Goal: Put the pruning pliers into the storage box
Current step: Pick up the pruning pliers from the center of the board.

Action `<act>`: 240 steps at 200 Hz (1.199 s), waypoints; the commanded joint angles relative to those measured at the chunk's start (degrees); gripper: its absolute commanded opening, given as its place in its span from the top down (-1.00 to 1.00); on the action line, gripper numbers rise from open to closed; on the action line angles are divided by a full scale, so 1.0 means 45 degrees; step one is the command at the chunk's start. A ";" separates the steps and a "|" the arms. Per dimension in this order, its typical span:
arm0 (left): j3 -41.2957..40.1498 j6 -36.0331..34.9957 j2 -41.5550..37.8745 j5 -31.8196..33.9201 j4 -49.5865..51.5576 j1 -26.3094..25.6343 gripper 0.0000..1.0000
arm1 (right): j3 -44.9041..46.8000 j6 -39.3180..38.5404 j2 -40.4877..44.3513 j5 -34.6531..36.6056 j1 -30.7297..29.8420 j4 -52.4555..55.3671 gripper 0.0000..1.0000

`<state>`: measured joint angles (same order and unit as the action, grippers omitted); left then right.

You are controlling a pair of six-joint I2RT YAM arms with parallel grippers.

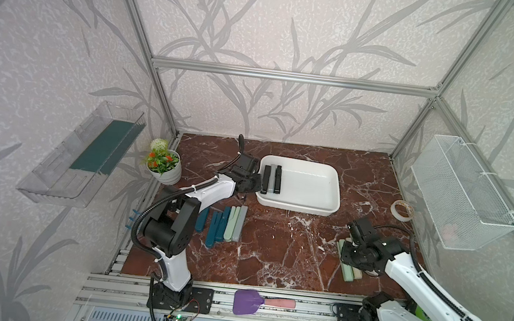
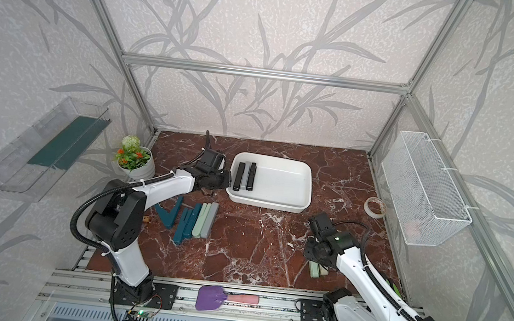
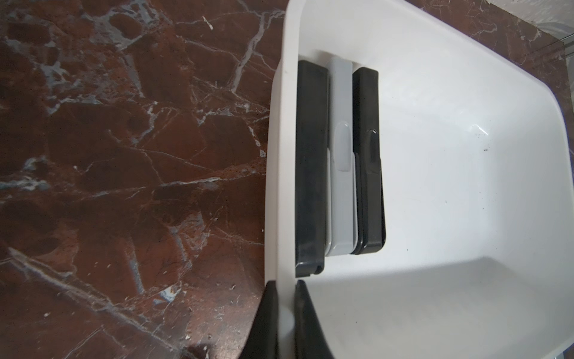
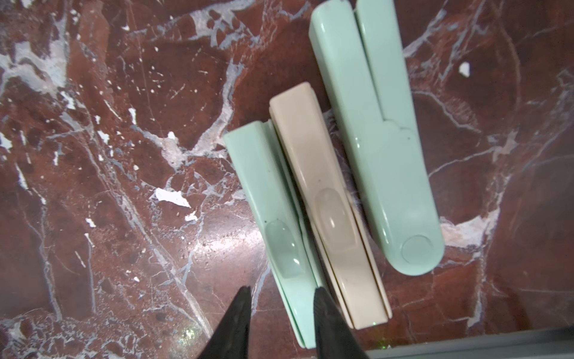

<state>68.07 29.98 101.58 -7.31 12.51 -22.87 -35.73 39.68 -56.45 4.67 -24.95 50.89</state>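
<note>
Pliers, three, in storage box; left end effector clamps rim, right end effector part-open.

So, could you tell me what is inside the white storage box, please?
Three pruning pliers lie side by side against one wall: a black one, a grey one, another black one. The box's remaining floor is bare; anything beneath them is hidden.

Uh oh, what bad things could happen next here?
1. The left end effector is shut on the storage box's rim. If that arm pulls, the box may tip or slide and jostle the three pliers inside.
2. The right end effector is open around the pale green pliers, which lie tight against the beige pliers. Closing might catch or shove both.
</note>
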 commanded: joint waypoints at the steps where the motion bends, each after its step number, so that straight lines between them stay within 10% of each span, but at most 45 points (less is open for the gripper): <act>1: 0.0058 -0.0189 -0.0239 0.0199 -0.0270 -0.0065 0.81 | 0.0182 0.0809 -0.0067 0.0772 -0.0409 0.0526 0.29; 240: -0.0103 -0.0126 -0.0152 0.0065 -0.0393 -0.0013 0.80 | 0.1474 0.2443 -0.0074 0.1655 -0.1936 -0.0022 0.30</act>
<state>68.05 29.98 101.60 -7.33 12.47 -22.87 -30.57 49.41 -56.53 11.09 -33.10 50.11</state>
